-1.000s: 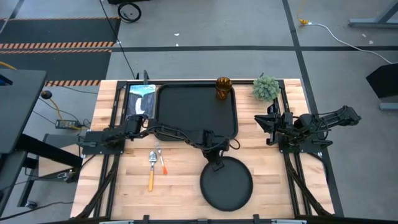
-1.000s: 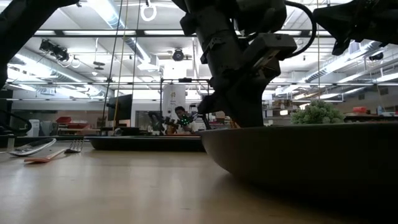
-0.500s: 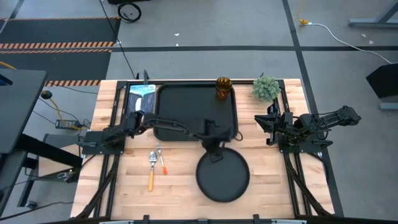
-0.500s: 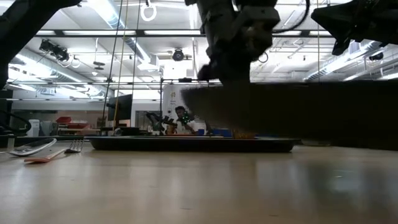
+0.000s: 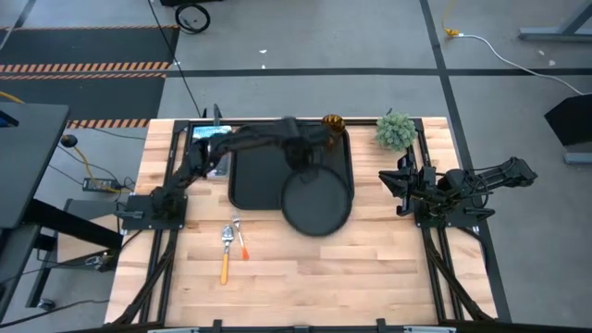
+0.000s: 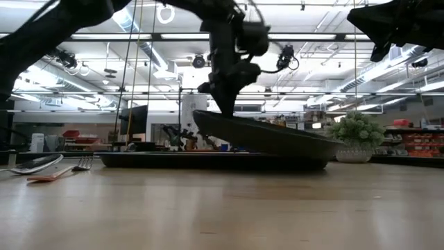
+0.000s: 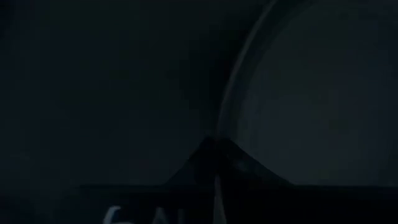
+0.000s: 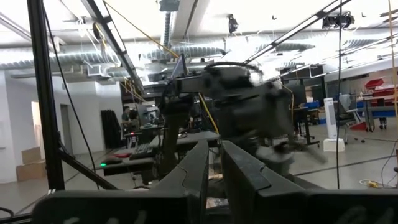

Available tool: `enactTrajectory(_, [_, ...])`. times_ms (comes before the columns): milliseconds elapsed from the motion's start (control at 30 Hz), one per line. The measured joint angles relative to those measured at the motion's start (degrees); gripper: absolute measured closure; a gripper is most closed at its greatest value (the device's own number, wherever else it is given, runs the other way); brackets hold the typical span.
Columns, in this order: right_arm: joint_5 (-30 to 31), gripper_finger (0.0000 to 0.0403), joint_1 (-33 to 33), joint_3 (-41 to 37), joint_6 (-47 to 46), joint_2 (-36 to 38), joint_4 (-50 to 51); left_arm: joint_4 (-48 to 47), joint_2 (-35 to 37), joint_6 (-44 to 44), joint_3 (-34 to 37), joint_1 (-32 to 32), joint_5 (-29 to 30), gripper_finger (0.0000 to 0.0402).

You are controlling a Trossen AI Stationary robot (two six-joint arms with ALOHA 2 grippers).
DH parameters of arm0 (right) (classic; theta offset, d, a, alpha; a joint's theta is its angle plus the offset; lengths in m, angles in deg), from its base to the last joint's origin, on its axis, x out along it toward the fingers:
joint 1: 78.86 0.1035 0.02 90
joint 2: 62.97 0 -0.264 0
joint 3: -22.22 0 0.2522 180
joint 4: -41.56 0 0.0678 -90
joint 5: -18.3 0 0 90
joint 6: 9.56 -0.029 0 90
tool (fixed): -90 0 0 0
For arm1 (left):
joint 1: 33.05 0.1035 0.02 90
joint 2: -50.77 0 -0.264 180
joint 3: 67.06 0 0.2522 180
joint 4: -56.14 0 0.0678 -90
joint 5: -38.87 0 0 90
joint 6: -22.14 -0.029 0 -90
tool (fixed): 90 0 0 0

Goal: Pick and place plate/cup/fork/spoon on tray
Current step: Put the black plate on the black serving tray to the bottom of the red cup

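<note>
**Plate hanging tilted over the tray**

The left gripper (image 5: pixel 298 159) is clamping the plate (image 5: pixel 317 203) by its rim, the plate slanting below it over the tray (image 5: pixel 250 176). The cup (image 5: pixel 332 123) is sitting just beyond the gripper; fork (image 5: pixel 240 240) and spoon (image 5: pixel 225 250) are lying close together on the worktop (image 5: pixel 407 268). The right gripper (image 5: pixel 400 180) is waiting by the plant (image 5: pixel 395 130), fingers nearly together, empty.

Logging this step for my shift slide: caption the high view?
Left gripper carries the plate tilted over the tray; fork and spoon wait on the table.

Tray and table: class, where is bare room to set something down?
Free: the tray's left half, and the table right of the fork and spoon. Crowded: the tray's right half, under the held plate near the cup.
</note>
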State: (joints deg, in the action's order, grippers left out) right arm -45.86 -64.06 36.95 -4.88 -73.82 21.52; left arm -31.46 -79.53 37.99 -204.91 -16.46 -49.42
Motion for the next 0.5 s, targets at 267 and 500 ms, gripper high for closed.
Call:
enactTrajectory(267, [0.02,0.0353,0.0,0.0,0.46,0.0,-0.29,1.05,-0.31,1.76,0.0,10.21,-4.78,0.0393])
enactTrajectory(500, [0.02,0.0353,0.0,0.0,0.85,-0.02,-0.44,2.38,-2.04,5.0,0.0,13.84,-5.58,0.0393])
